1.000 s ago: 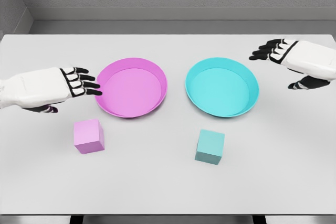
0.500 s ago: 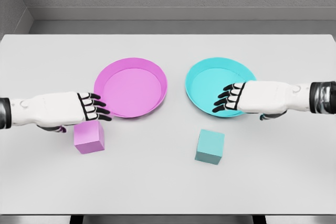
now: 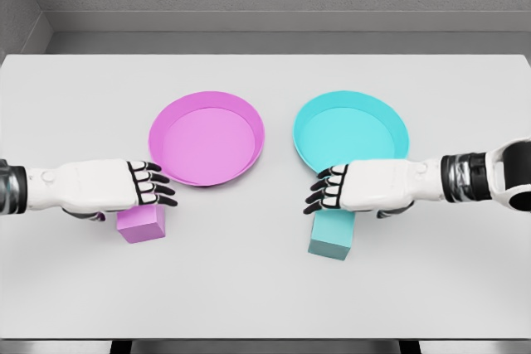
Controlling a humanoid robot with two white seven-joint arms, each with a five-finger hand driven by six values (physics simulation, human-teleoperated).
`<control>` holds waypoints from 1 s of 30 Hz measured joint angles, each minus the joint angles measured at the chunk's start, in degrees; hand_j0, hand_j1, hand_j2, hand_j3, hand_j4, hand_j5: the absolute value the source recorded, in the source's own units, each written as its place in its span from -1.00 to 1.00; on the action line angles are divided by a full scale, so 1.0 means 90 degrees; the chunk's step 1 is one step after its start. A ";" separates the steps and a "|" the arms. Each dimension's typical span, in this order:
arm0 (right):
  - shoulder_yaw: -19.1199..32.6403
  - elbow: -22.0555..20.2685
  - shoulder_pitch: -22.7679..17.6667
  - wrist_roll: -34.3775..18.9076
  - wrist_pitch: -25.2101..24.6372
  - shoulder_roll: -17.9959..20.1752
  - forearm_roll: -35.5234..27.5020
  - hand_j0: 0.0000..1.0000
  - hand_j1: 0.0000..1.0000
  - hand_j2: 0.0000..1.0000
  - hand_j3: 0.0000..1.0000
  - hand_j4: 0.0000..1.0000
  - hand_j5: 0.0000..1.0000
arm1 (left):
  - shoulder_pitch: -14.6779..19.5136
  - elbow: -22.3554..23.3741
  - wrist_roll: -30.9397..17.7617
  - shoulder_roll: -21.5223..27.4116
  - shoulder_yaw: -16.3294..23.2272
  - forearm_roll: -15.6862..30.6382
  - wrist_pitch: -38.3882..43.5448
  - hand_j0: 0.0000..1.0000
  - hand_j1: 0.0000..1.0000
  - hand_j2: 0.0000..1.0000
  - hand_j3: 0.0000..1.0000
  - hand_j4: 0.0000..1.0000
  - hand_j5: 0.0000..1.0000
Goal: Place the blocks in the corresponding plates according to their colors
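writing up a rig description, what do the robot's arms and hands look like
Both arms have smooth white shells. Each has a dark grey ribbed band with black edges: on the right arm at the wrist, on the left arm at the picture's edge. The left hand and right hand have white backs and five fingers of black joints with white segments. No cables or markings show.

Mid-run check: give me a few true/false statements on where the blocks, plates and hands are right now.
1. Both plates hold no block. True.
2. The pink block lies in the pink plate. False: it sits on the table, in front of that plate.
3. The right hand is over the teal block. True.
4. The left hand is lifting the pink block. False: the block rests on the table.
5. The teal plate is left of the pink one. False: right.
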State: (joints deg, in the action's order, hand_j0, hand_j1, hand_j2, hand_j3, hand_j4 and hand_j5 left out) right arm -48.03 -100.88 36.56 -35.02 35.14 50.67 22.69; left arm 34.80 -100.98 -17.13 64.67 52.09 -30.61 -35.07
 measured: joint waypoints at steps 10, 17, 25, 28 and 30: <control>-0.0335 0.0000 0.0010 0.0000 -0.0001 -0.0248 0.0008 1.00 1.00 1.00 1.00 1.00 1.00 | -0.0010 0.0004 -0.0004 -0.0222 0.0042 -0.0174 0.0000 1.00 1.00 1.00 1.00 1.00 1.00; -0.0563 -0.0001 -0.0039 0.0018 -0.0025 -0.0261 0.0017 1.00 1.00 1.00 1.00 1.00 1.00 | -0.0010 0.0008 -0.0004 -0.0244 0.0108 -0.0302 0.0000 1.00 1.00 1.00 1.00 1.00 1.00; -0.0562 0.0000 -0.0059 0.0032 -0.0053 -0.0279 -0.0016 0.33 0.33 0.33 0.33 0.33 0.33 | 0.0000 0.0010 -0.0004 -0.0231 0.0164 -0.0385 0.0000 0.84 0.84 0.84 0.84 0.84 0.84; -0.0535 0.0003 -0.0068 0.0066 -0.0069 -0.0280 -0.0041 0.18 0.18 0.18 0.18 0.18 0.18 | 0.0000 0.0009 -0.0004 -0.0225 0.0171 -0.0422 0.0000 0.56 0.56 0.56 0.56 0.56 0.56; -0.0507 0.0004 -0.0068 0.0048 -0.0059 -0.0277 -0.0057 0.17 0.17 0.17 0.17 0.17 0.17 | -0.0029 0.0009 0.0000 -0.0222 0.0176 -0.0435 0.0002 0.38 0.38 0.38 0.38 0.38 0.38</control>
State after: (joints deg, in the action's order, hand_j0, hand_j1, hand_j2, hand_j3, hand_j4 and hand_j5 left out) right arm -52.59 -100.85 35.95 -34.59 34.61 48.18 22.17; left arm 34.54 -100.91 -17.12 62.67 53.67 -34.53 -35.05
